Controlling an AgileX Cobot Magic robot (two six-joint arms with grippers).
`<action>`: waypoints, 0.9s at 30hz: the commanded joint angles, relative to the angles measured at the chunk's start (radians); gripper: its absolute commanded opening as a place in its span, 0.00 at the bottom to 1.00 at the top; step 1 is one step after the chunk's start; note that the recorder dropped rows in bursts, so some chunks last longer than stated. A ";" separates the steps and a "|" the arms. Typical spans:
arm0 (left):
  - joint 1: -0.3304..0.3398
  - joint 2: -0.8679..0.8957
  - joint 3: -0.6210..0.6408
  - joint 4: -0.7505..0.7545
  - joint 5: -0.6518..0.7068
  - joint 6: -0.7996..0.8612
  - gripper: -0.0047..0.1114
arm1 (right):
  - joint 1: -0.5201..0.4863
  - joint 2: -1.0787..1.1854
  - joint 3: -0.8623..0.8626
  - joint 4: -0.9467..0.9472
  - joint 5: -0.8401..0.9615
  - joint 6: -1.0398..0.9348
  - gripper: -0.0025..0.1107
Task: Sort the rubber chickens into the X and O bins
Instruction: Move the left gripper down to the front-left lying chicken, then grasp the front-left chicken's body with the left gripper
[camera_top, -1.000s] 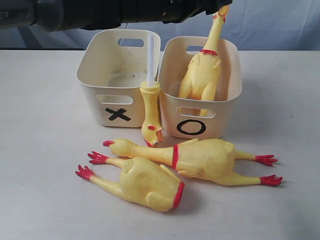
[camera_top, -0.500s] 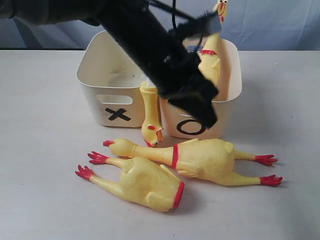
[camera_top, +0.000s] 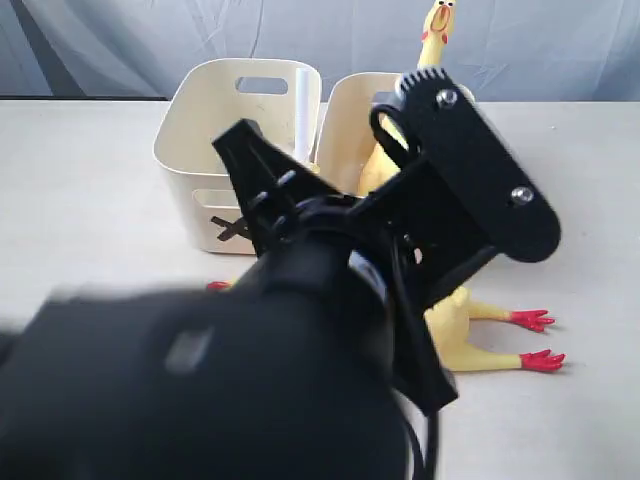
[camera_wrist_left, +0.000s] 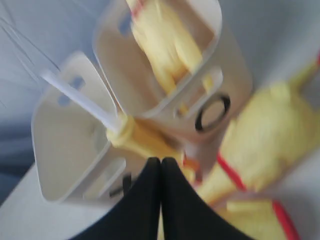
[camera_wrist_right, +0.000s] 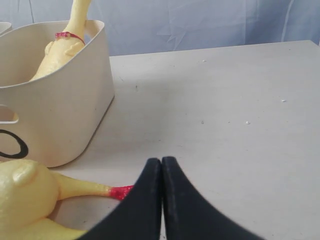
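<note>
A black arm (camera_top: 300, 330) fills the front of the exterior view and hides the lying chickens. Behind it stand the X bin (camera_top: 192, 120) and the O bin (camera_top: 340, 115). A whole chicken (camera_top: 437, 28) stands in the O bin (camera_wrist_left: 235, 70). The head-and-neck piece (camera_wrist_left: 142, 139) on its white tube (camera_top: 301, 105) leans between the bins. My left gripper (camera_wrist_left: 161, 161) is shut and empty, above that piece. My right gripper (camera_wrist_right: 161, 161) is shut and empty, low by the red foot (camera_wrist_right: 120, 191) of the whole chicken (camera_wrist_right: 22, 192) on the table.
The X bin (camera_wrist_left: 60, 135) holds no chicken that I can see. A headless body (camera_wrist_left: 260, 217) lies in front of the whole chicken (camera_wrist_left: 272, 130). Pale tabletop (camera_wrist_right: 225, 100) stretches to the right of the O bin (camera_wrist_right: 65, 105). A blue-grey cloth hangs behind.
The black arm has swung down and toward the exterior camera, now covering the bin fronts and the lying chickens. The chickens and bins have not moved.
</note>
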 joint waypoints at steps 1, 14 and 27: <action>-0.051 -0.082 0.279 0.226 0.007 -0.628 0.04 | 0.003 -0.006 0.002 0.000 -0.010 -0.001 0.02; 0.815 -0.306 0.729 0.672 -1.585 -0.695 0.05 | 0.003 -0.006 0.002 0.005 -0.008 -0.001 0.02; 0.835 -0.069 0.645 0.672 -1.480 -0.652 0.78 | 0.003 -0.006 0.002 0.004 -0.011 -0.001 0.02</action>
